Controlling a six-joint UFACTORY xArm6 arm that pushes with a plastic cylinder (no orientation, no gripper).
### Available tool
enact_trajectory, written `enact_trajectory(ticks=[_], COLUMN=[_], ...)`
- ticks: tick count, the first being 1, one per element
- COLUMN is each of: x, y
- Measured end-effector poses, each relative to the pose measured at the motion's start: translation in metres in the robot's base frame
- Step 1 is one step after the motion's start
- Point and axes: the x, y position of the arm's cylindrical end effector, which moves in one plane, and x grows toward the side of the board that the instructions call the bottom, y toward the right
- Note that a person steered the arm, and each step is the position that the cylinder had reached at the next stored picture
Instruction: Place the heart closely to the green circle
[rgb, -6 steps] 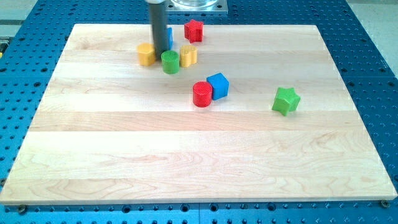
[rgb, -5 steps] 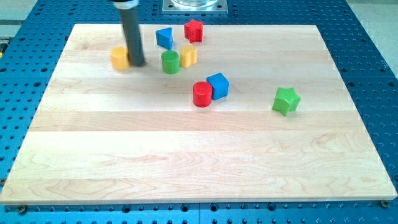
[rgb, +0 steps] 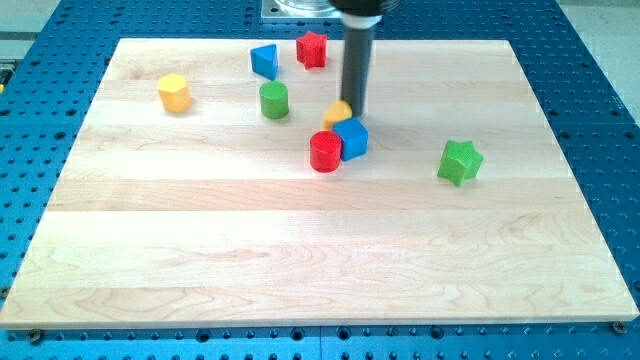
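The arm is carrying no pincer, so there is nothing to spread or press together; it is ending in a dark rod, and my tip (rgb: 352, 113) is resting on the table (rgb: 300, 260) a little right of centre, toward the table's top edge. The tip is touching, or very nearly touching, a small yellow block (rgb: 337, 113) on its left side. The blue cube is hiding part of that block, so its shape is not showing clearly, but I am judging it to be the heart. It is sitting just above the blue cube (rgb: 350, 138), which is lying against the red cylinder (rgb: 324, 152). The green circle (rgb: 273, 100) is standing apart from the heart, nearer the table's top-left corner, so the task is reading as incomplete. With the tip on the heart's right, a leftward push looks like the purpose of this position. Further out, a blue triangle (rgb: 264, 61) and a red star (rgb: 312, 48) are lying along the top edge, a second yellow block (rgb: 173, 92) is sitting toward the top-left corner, and a green star (rgb: 459, 161) is lying toward the right edge.
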Motion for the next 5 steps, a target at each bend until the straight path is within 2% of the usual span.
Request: enact_trajectory(ticks=[1,2,3,4,5], x=[0.033,0.052,0.029,0.024,0.035], y=[0.038,-0.005,-0.05,-0.141,-0.116])
